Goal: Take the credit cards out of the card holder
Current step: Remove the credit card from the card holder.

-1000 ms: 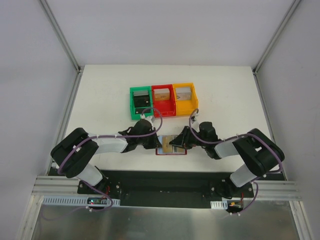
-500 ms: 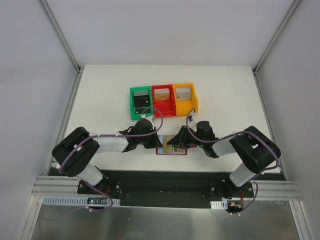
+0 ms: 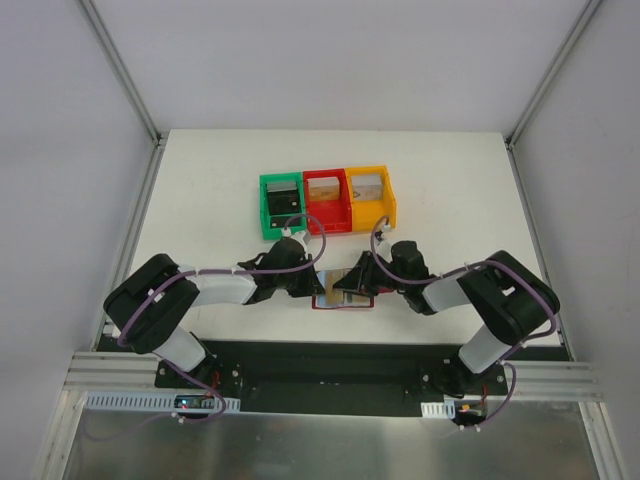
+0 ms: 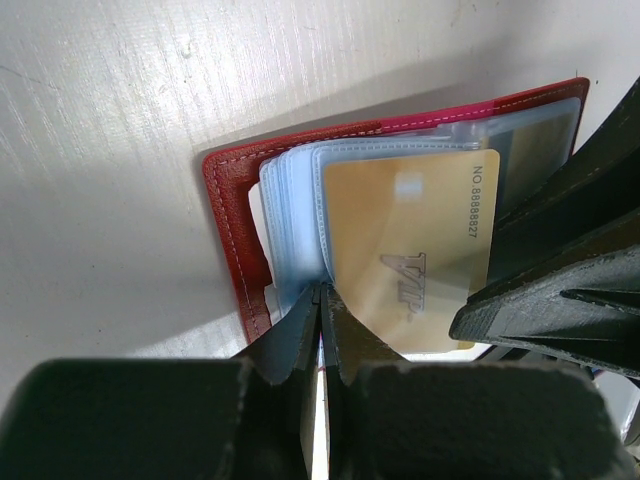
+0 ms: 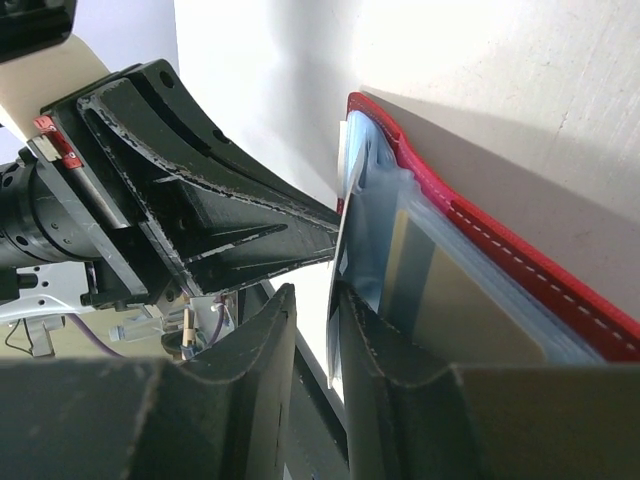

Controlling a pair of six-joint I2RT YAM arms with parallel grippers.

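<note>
The dark red card holder (image 3: 347, 301) lies open on the table between my two grippers. In the left wrist view its red edge (image 4: 232, 225) frames a stack of clear sleeves, the top one holding a tan credit card (image 4: 405, 250) marked VIP. My left gripper (image 4: 322, 292) is shut, its tips pressing on the sleeves near the holder's left edge. My right gripper (image 5: 315, 295) stands with a narrow gap between its jaws. A thin pale card edge (image 5: 335, 340) stands up in that gap against the right finger, not clamped. An olive card (image 5: 470, 320) sits in the sleeves beneath.
Green (image 3: 281, 205), red (image 3: 326, 200) and orange (image 3: 370, 197) bins stand in a row behind the holder, cards inside them. The two grippers nearly touch over the holder, the left gripper's fingers (image 5: 250, 225) filling the right wrist view's left side.
My right gripper has slid left over the card holder, covering more of it, and its jaws have narrowed a little. The left gripper has stayed put, shut.
</note>
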